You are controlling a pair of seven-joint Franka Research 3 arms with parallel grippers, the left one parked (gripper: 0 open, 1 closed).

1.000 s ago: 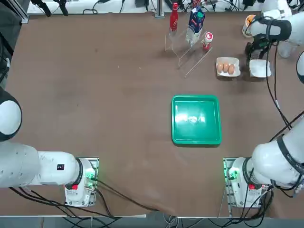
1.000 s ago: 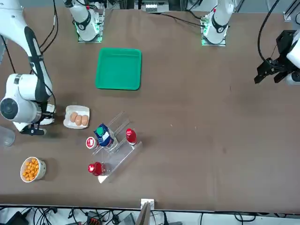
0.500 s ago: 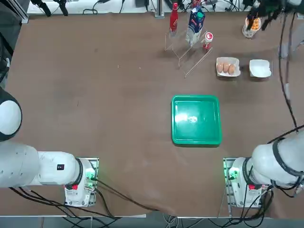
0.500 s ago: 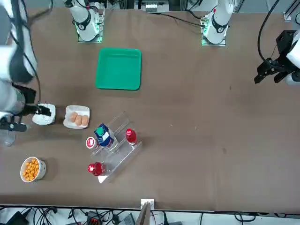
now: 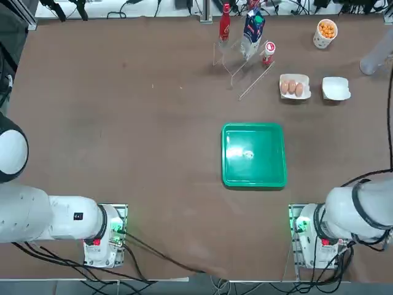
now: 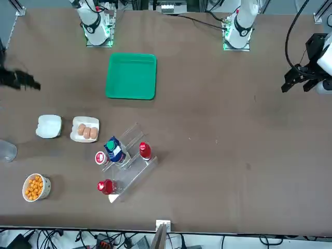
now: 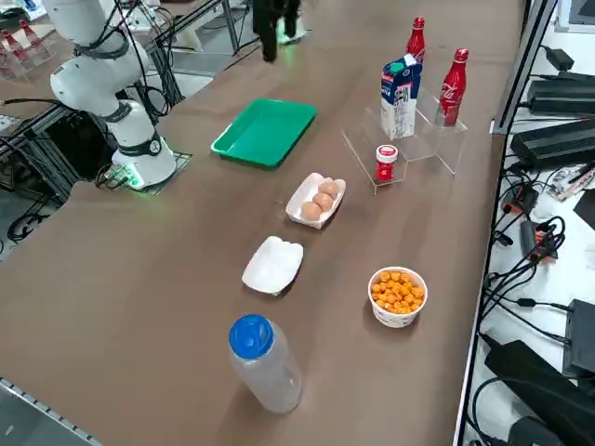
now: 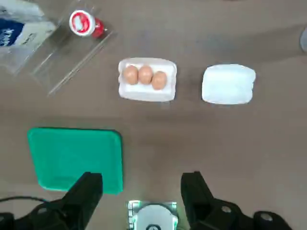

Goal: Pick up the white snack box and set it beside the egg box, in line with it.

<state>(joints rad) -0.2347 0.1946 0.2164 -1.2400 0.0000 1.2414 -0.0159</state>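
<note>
The white snack box [image 5: 336, 88] [image 6: 49, 126] [image 7: 273, 265] [image 8: 228, 84] rests on the brown table beside the egg box [image 5: 295, 86] [image 6: 85, 129] [image 7: 316, 201] [image 8: 147, 79], a small gap between them and their sides roughly in line. The egg box shows brown eggs. My right gripper [image 8: 142, 191] is open and holds nothing, high above the table, looking down on both boxes. In the front view it is a dark blur [image 6: 19, 80] at the left edge, well away from the snack box.
A green tray [image 5: 254, 154] lies mid-table. A cup of orange snacks [image 5: 325, 32] and a clear bottle with a blue cap [image 7: 263, 360] stand near the snack box. A clear rack [image 5: 244, 58] holds red bottles and a milk carton.
My right gripper stood at the snack box a second ago. It has since lifted up and away, leaving the box on the table beside the egg box.
</note>
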